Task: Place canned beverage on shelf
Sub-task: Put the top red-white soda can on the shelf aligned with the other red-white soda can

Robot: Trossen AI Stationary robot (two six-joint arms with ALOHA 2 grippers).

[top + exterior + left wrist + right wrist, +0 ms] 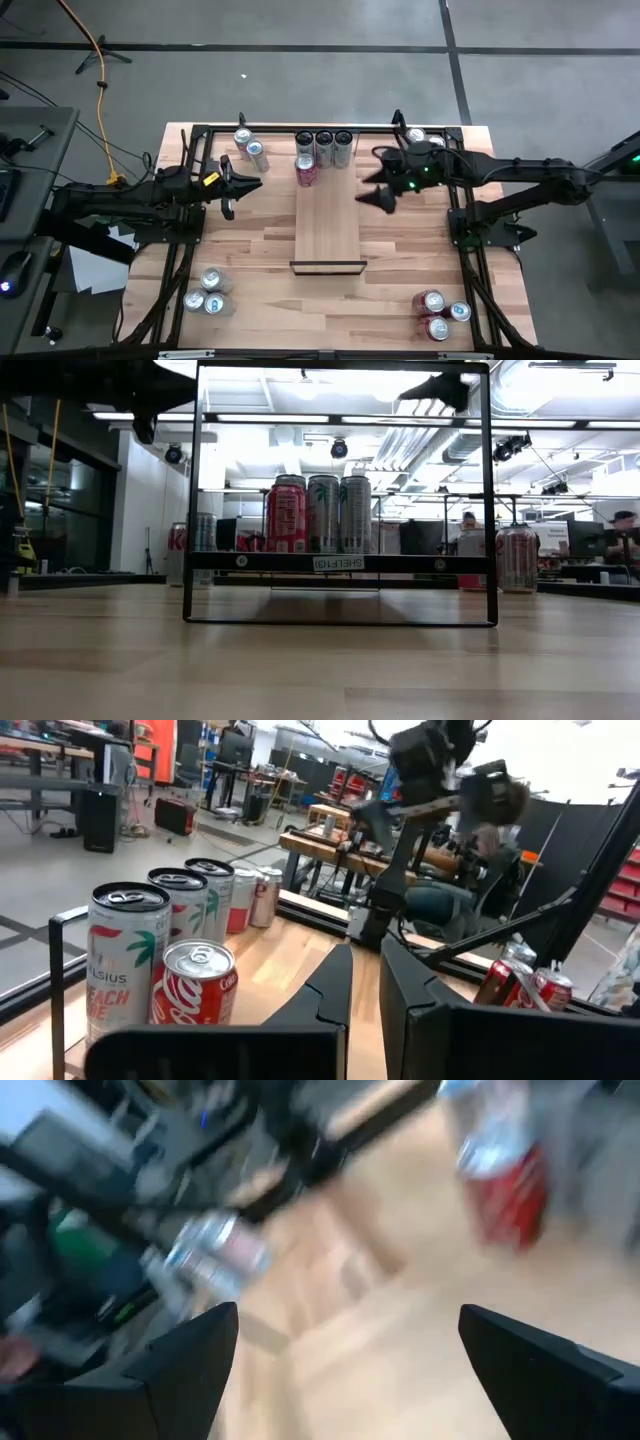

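Pale smooth wood shelf (328, 222); glossy metal cans (323, 148); butcher-block table (260, 290)

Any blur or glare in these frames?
Right wrist view: heavy motion smear, the red can a streak. Low view: bright ceiling lights behind, shelf cans backlit but readable. High and left wrist views: sharp, evenly lit.

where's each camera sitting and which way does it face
High: overhead, straight down; both arms flank the shelf.
Low: tabletop height, level across; shelf front, cans behind.
Left wrist: past the shut left gripper toward the red can and right arm.
Right wrist: blurred; open right gripper over wood.
Shared: the red can, high and left wrist.
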